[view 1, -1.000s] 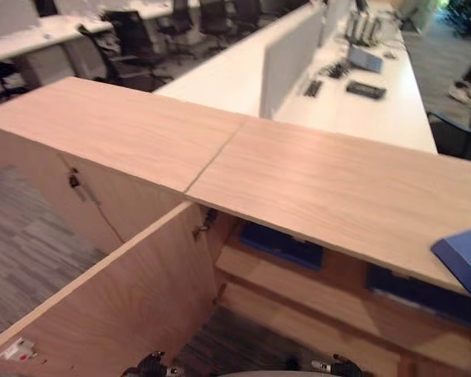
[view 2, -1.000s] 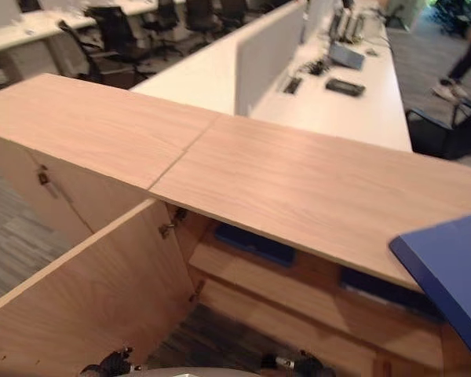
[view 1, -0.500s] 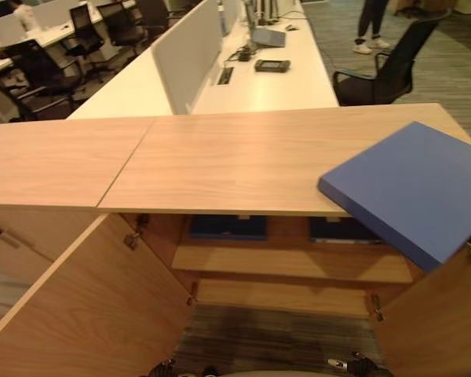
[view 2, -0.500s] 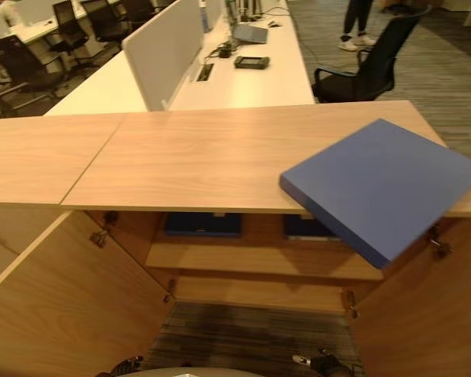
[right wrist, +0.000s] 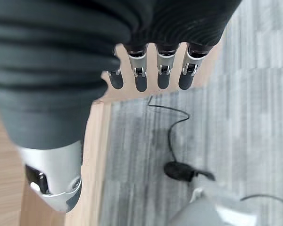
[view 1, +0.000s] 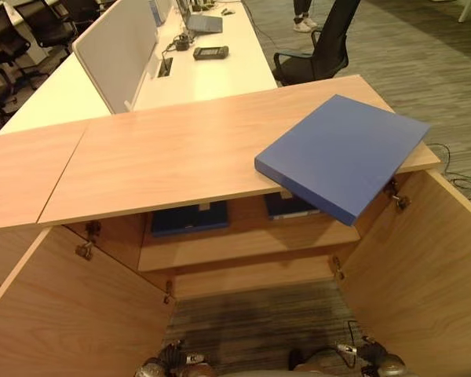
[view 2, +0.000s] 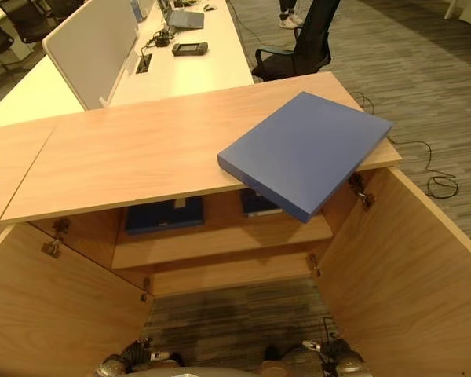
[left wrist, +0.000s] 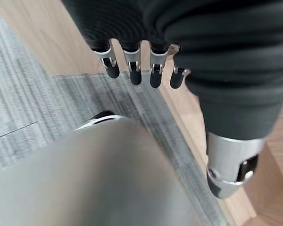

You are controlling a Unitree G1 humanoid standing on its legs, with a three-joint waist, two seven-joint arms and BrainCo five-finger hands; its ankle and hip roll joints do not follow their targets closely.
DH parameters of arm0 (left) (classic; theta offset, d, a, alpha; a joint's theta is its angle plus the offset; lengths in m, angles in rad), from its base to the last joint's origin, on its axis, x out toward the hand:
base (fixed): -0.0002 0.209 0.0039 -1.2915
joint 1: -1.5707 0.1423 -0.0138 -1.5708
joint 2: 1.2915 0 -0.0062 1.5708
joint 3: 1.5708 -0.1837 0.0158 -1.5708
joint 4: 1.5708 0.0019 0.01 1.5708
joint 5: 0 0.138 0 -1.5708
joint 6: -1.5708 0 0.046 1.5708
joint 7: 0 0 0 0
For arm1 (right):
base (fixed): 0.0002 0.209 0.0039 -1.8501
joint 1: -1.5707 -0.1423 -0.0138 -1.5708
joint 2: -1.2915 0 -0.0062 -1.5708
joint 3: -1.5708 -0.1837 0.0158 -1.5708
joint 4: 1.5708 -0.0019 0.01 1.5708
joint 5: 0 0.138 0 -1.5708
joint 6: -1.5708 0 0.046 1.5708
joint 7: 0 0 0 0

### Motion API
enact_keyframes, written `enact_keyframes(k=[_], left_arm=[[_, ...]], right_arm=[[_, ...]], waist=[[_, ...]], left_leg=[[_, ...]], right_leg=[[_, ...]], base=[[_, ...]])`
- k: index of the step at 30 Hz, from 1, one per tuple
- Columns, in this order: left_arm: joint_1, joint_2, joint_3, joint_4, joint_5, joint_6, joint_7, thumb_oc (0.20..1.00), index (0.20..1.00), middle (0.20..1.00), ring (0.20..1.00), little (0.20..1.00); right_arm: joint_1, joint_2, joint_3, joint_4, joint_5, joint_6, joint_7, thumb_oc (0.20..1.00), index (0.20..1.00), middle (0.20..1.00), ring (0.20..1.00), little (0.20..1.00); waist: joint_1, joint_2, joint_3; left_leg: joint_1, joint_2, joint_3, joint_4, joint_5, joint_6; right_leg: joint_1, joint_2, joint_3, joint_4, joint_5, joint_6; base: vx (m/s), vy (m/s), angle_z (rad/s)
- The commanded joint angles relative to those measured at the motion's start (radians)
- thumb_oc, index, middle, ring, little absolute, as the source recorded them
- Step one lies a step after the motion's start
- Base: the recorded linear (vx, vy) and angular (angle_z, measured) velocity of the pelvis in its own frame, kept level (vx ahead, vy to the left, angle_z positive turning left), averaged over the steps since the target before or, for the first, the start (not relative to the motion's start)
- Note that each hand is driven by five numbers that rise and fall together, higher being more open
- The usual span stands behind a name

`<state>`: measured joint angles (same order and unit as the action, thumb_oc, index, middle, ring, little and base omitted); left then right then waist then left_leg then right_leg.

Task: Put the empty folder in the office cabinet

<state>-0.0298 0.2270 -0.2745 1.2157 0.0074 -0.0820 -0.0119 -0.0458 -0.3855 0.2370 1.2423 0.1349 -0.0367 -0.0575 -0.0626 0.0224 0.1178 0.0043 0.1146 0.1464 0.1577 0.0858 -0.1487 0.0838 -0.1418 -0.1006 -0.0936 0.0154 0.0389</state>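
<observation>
A flat blue folder (view 1: pixel 341 153) lies on the wooden top (view 1: pixel 165 157) of the office cabinet, near its right end. One corner of the folder juts out over the front edge. Both cabinet doors, the left door (view 1: pixel 71 314) and the right door (view 1: pixel 424 251), stand wide open. Inside, a shelf (view 1: pixel 243 239) carries two other blue folders (view 1: pixel 188 218) lying flat. My left hand (left wrist: pixel 134 70) hangs low over grey carpet with straight fingers and holds nothing. My right hand (right wrist: pixel 141 70) hangs the same way, open, beside a wooden door panel.
Behind the cabinet runs a long white desk (view 1: pixel 204 71) with a grey divider (view 1: pixel 114 47) and some devices. A black office chair (view 1: pixel 314 55) stands at the desk's end, and a person's legs (view 1: pixel 306 16) show farther back. Striped carpet lies between the open doors.
The whole picture has swung to the left, so the camera has moved. The blue folder, once at the right edge, now shows right of centre, lying on the top as before.
</observation>
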Motion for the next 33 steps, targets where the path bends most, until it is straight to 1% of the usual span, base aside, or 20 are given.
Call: enact_keyframes(k=[1, 2, 3, 7, 10, 13, 14, 15, 17, 21, 22, 23, 25, 27, 29, 30, 31, 33], left_arm=[[-0.003, 0.030, -0.028, 0.002, 0.002, -0.015, 0.007, 1.000, 1.000, 1.000, 1.000, 1.000], [-0.002, 0.038, -0.030, 0.003, 0.009, -0.016, 0.009, 1.000, 1.000, 1.000, 1.000, 1.000], [-0.001, 0.038, -0.030, 0.003, 0.009, -0.016, 0.009, 1.000, 1.000, 1.000, 1.000, 1.000], [0.016, 0.056, -0.014, -0.007, 0.020, -0.018, 0.013, 1.000, 1.000, 1.000, 1.000, 1.000], [0.034, 0.070, 0.005, -0.021, 0.023, -0.019, 0.014, 1.000, 1.000, 1.000, 1.000, 1.000], [0.054, 0.071, 0.025, -0.033, 0.037, -0.023, 0.014, 1.000, 1.000, 1.000, 1.000, 1.000], [0.055, 0.070, 0.024, -0.033, 0.037, -0.023, 0.014, 1.000, 1.000, 1.000, 1.000, 1.000], [0.061, 0.067, 0.037, -0.037, 0.038, -0.024, 0.016, 1.000, 1.000, 1.000, 1.000, 1.000], [0.065, 0.063, 0.049, -0.040, 0.042, -0.026, 0.019, 1.000, 1.000, 1.000, 1.000, 1.000], [0.075, 0.060, 0.060, -0.041, 0.061, -0.030, 0.015, 1.000, 1.000, 1.000, 1.000, 1.000], [0.074, 0.060, 0.059, -0.041, 0.067, -0.030, 0.016, 1.000, 1.000, 1.000, 1.000, 1.000], [0.076, 0.061, 0.062, -0.040, 0.072, -0.031, 0.015, 1.000, 1.000, 1.000, 1.000, 1.000], [0.080, 0.061, 0.068, -0.043, 0.080, -0.030, 0.017, 1.000, 1.000, 1.000, 1.000, 1.000], [0.081, 0.061, 0.068, -0.049, 0.084, -0.030, 0.018, 1.000, 1.000, 1.000, 1.000, 1.000], [0.082, 0.059, 0.069, -0.055, 0.085, -0.029, 0.018, 1.000, 1.000, 1.000, 1.000, 1.000], [0.085, 0.055, 0.065, -0.060, 0.085, -0.029, 0.020, 1.000, 1.000, 1.000, 1.000, 1.000], [0.085, 0.055, 0.064, -0.060, 0.085, -0.029, 0.020, 1.000, 1.000, 1.000, 1.000, 1.000], [0.086, 0.055, 0.063, -0.060, 0.089, -0.030, 0.018, 1.000, 1.000, 1.000, 1.000, 1.000]], right_arm=[[-0.063, 0.029, 0.014, -0.024, -0.031, -0.023, -0.006, 1.000, 1.000, 1.000, 1.000, 1.000], [-0.064, 0.020, 0.008, -0.043, -0.039, -0.024, -0.012, 1.000, 1.000, 1.000, 1.000, 1.000], [-0.063, 0.020, 0.008, -0.044, -0.039, -0.024, -0.012, 1.000, 1.000, 1.000, 1.000, 1.000], [-0.053, -0.010, -0.026, -0.130, -0.033, -0.039, -0.028, 1.000, 1.000, 1.000, 1.000, 1.000], [-0.027, -0.063, -0.067, -0.257, -0.053, -0.049, -0.051, 1.000, 1.000, 1.000, 1.000, 1.000], [0.005, -0.138, -0.144, -0.427, -0.095, -0.067, -0.098, 1.000, 1.000, 1.000, 1.000, 1.000], [0.008, -0.138, -0.147, -0.431, -0.096, -0.065, -0.097, 1.000, 1.000, 1.000, 1.000, 1.000], [0.019, -0.182, -0.195, -0.521, -0.139, -0.074, -0.137, 1.000, 1.000, 1.000, 1.000, 1.000], [0.024, -0.225, -0.244, -0.595, -0.204, -0.080, -0.185, 1.000, 1.000, 1.000, 1.000, 1.000], [0.032, -0.323, -0.330, -0.729, -0.380, -0.063, -0.277, 1.000, 1.000, 1.000, 1.000, 1.000], [0.031, -0.333, -0.344, -0.745, -0.403, -0.058, -0.296, 1.000, 1.000, 1.000, 1.000, 1.000], [0.031, -0.363, -0.362, -0.762, -0.453, -0.049, -0.316, 1.000, 1.000, 1.000, 1.000, 1.000], [0.042, -0.396, -0.403, -0.837, -0.534, -0.031, -0.344, 1.000, 1.000, 1.000, 1.000, 1.000], [0.036, -0.431, -0.431, -0.851, -0.585, -0.015, -0.376, 1.000, 1.000, 1.000, 1.000, 1.000], [0.035, -0.443, -0.444, -0.878, -0.607, -0.007, -0.383, 1.000, 1.000, 1.000, 1.000, 1.000], [0.029, -0.465, -0.464, -0.913, -0.656, 0.008, -0.413, 1.000, 1.000, 1.000, 1.000, 1.000], [0.029, -0.465, -0.464, -0.913, -0.656, 0.008, -0.413, 1.000, 1.000, 1.000, 1.000, 1.000], [0.024, -0.512, -0.465, -0.928, -0.745, 0.030, -0.431, 1.000, 1.000, 1.000, 1.000, 1.000]], waist=[[0.011, -0.002, -0.013], [0.008, -0.003, -0.024], [0.008, -0.003, -0.024], [0.001, 0.001, -0.040], [-0.005, 0.002, -0.043], [-0.016, 0.001, -0.051], [-0.015, 0.002, -0.052], [-0.018, 0.001, -0.056], [-0.016, -0.002, -0.061], [-0.014, -0.007, -0.063], [-0.013, -0.008, -0.064], [-0.012, -0.010, -0.067], [-0.011, -0.011, -0.069], [-0.009, -0.015, -0.072], [-0.008, -0.015, -0.075], [-0.007, -0.016, -0.077], [-0.007, -0.015, -0.077], [-0.003, -0.018, -0.081]], left_leg=[[0.039, -0.035, 0.008, -0.057, -0.151, 0.059], [0.046, -0.041, 0.004, -0.091, -0.139, 0.057], [0.047, -0.041, 0.005, -0.093, -0.138, 0.058], [0.094, -0.046, 0.015, -0.177, -0.126, 0.068], [0.118, -0.048, 0.017, -0.211, -0.115, 0.071], [0.134, -0.051, 0.019, -0.228, -0.118, 0.076], [0.134, -0.051, 0.019, -0.229, -0.119, 0.076], [0.136, -0.053, 0.019, -0.234, -0.122, 0.080], [0.136, -0.056, 0.018, -0.237, -0.124, 0.084], [0.135, -0.060, 0.010, -0.239, -0.129, 0.092], [0.135, -0.060, 0.009, -0.240, -0.130, 0.094], [0.135, -0.061, 0.006, -0.241, -0.130, 0.095], [0.135, -0.062, 0.002, -0.242, -0.131, 0.096], [0.134, -0.063, -0.002, -0.241, -0.132, 0.098], [0.134, -0.064, -0.005, -0.242, -0.132, 0.099], [0.134, -0.064, -0.007, -0.242, -0.133, 0.101], [0.134, -0.064, -0.007, -0.242, -0.133, 0.101], [0.133, -0.063, -0.007, -0.243, -0.133, 0.102]], right_leg=[[0.020, 0.052, -0.019, 0.031, -0.055, 0.068], [0.018, 0.047, -0.025, 0.035, -0.050, 0.075], [0.018, 0.047, -0.025, 0.035, -0.050, 0.075], [0.014, 0.047, -0.024, 0.046, -0.045, 0.083], [0.014, 0.043, -0.024, 0.054, -0.043, 0.086], [0.018, 0.040, -0.020, 0.044, -0.035, 0.092], [0.019, 0.040, -0.021, 0.044, -0.035, 0.092], [0.018, 0.039, -0.019, 0.036, -0.029, 0.096], [0.016, 0.037, -0.018, 0.030, -0.023, 0.101], [0.016, 0.032, -0.014, 0.025, -0.018, 0.105], [0.017, 0.032, -0.013, 0.024, -0.018, 0.105], [0.017, 0.031, -0.011, 0.022, -0.018, 0.106], [0.018, 0.030, -0.009, 0.021, -0.018, 0.107], [0.016, 0.029, -0.008, 0.020, -0.016, 0.109], [0.015, 0.028, -0.007, 0.020, -0.016, 0.109], [0.013, 0.029, -0.005, 0.019, -0.013, 0.110], [0.013, 0.029, -0.005, 0.019, -0.013, 0.110], [0.012, 0.030, -0.003, 0.016, -0.012, 0.111]], base=[[0.05, 0.042, 0.28], [0.04, 0.033, 0.28], [0.05, 0.052, 0.18], [0.02, 0.043, -0.12], [-0.01, 0.058, -0.09], [0.00, 0.055, 0.00], [-0.02, 0.053, -0.01], [-0.02, 0.045, -0.01], [-0.02, 0.047, 0.03], [-0.02, 0.027, 0.00], [0.00, 0.000, 0.00], [0.00, 0.000, 0.00], [0.00, 0.000, 0.00], [0.00, 0.000, 0.00], [0.00, 0.000, 0.00], [-0.01, 0.004, 0.03], [0.00, 0.000, 0.00], [0.00, 0.000, 0.00]])
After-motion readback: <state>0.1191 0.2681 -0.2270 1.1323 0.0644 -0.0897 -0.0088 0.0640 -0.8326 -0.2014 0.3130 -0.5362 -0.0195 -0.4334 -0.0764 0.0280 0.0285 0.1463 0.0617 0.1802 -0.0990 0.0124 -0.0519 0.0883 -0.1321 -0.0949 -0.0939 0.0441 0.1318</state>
